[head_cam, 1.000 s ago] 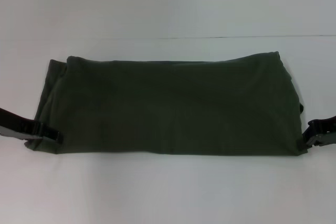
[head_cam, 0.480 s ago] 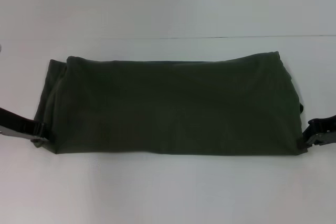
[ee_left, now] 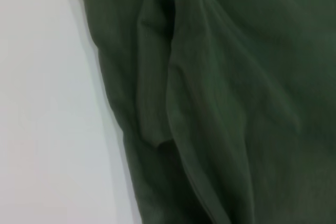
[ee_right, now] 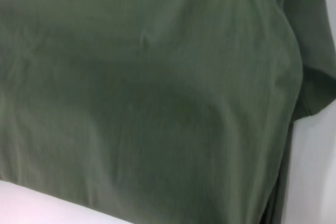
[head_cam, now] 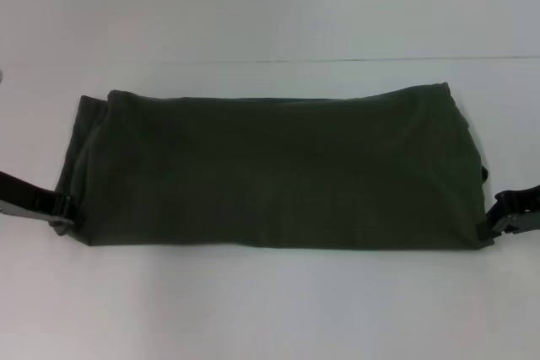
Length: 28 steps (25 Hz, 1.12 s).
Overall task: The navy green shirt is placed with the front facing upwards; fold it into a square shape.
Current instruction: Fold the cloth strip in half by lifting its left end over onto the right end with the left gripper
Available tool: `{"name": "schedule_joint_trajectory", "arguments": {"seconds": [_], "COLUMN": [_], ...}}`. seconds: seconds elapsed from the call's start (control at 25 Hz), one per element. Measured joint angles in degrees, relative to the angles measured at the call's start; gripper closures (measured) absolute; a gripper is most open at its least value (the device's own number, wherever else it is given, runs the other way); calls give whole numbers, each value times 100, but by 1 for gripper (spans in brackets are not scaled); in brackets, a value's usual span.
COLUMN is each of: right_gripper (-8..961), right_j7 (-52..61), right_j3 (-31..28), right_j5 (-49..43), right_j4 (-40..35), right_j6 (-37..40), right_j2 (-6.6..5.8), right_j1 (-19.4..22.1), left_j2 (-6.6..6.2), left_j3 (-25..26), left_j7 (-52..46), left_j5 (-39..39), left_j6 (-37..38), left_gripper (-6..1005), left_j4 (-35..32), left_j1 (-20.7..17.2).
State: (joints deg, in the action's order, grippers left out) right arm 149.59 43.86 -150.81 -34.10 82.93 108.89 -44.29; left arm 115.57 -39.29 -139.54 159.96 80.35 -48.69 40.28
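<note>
The navy green shirt (head_cam: 270, 166) lies folded into a wide, flat band across the white table (head_cam: 270, 309), plain cloth facing up and no lettering showing. My left gripper (head_cam: 64, 212) sits at the band's near left corner, right at the cloth edge. At the near right corner my right gripper (head_cam: 492, 223) rests against the cloth. The left wrist view shows layered folds of the shirt (ee_left: 236, 103) beside bare table. Smooth cloth of the shirt (ee_right: 147, 87) fills the right wrist view, with a sleeve edge at one side.
White table surface surrounds the shirt on all sides, with a wide strip in front of it. The table's far edge (head_cam: 380, 60) runs behind the shirt. A small dark bit of cloth (head_cam: 485, 174) pokes out at the right end.
My left gripper has closed its jaws at the shirt's near left corner. The right gripper and the shirt have stayed put.
</note>
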Motion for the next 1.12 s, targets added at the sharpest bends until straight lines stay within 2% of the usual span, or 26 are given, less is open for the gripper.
{"name": "schedule_joint_trajectory", "arguments": {"seconds": [0.56, 1.12], "right_gripper": [937, 936], "right_j7": [-75, -118], "right_j3": [36, 519], "right_j5": [-32, -56], "right_j4": [-42, -239], "right_j6": [284, 1096], "right_j2": [0, 38], "right_j1": [1, 52], "left_j2": [0, -10], "left_j3": [-73, -73], "left_j7": [142, 458], "left_j5": [65, 144], "left_j6": [428, 1834], "left_gripper": [950, 950], "left_j4": [-64, -220], "left_j1": [-41, -39]}}
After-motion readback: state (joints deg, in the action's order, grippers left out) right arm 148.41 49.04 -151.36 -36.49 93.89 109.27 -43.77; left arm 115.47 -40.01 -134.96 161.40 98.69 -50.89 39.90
